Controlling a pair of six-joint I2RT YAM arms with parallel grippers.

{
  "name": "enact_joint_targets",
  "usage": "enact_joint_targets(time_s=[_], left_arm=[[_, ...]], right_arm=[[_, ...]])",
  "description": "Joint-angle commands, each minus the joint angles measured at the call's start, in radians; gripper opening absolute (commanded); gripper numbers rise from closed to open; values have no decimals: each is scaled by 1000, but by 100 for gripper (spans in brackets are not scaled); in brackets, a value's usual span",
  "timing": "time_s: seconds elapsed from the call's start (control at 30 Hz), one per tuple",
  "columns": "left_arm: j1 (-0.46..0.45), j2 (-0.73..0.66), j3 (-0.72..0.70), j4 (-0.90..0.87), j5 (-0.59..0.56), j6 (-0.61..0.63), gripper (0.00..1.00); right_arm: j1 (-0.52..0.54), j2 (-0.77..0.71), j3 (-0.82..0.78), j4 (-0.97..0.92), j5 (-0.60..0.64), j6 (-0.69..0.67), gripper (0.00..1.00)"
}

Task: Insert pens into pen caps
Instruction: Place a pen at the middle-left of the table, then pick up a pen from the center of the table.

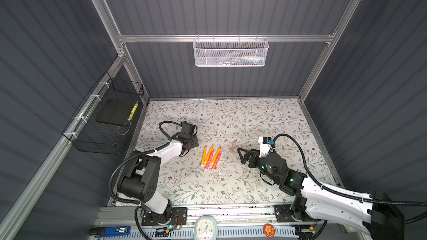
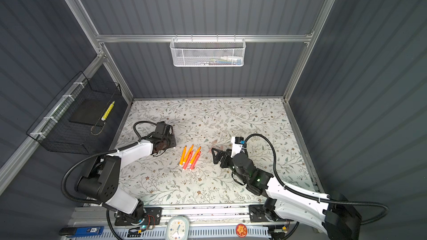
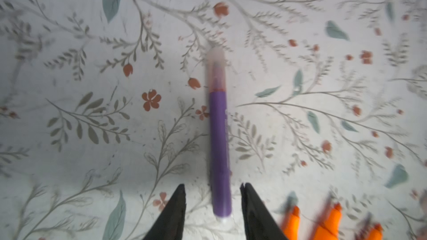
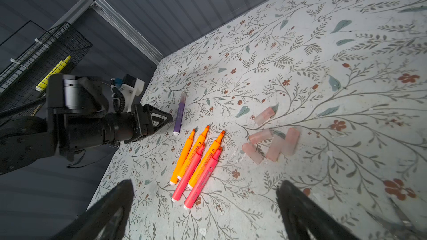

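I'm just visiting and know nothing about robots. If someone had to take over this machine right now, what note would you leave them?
Left pincer: open, with a tip on either side of the purple pen, not gripping it.
Right pincer: open wide and empty, above the table.
Done: the purple pen lies on the table with its cap on.
Left: five bare pens, three orange and two pink-red, lie bunched mid-table. Five loose caps lie beside them, on the right arm's side. Each pen needs a cap.
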State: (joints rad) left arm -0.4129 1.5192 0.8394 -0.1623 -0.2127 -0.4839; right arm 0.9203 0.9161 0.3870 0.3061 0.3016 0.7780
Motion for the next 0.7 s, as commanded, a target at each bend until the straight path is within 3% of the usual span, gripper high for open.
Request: enact_joint_targets(time_s=[0.0, 0.27, 0.43, 0.53, 0.67], left_arm=[[-88, -145, -54, -23, -45, 76, 45], [-125, -474, -295, 110, 181, 47, 41], [-138, -621, -351, 74, 311, 25, 38], [-179, -670, -373, 60, 344, 5, 39], [-287, -612, -374, 87, 306, -14, 38]], right_arm=[[-7, -22, 3, -23, 22, -8, 99], [-17, -61, -8, -50, 40, -15, 99], [-22, -84, -14, -74, 52, -17, 99], [-24, -91, -17, -78, 61, -16, 99], [-28, -86, -13, -79, 62, -20, 99]])
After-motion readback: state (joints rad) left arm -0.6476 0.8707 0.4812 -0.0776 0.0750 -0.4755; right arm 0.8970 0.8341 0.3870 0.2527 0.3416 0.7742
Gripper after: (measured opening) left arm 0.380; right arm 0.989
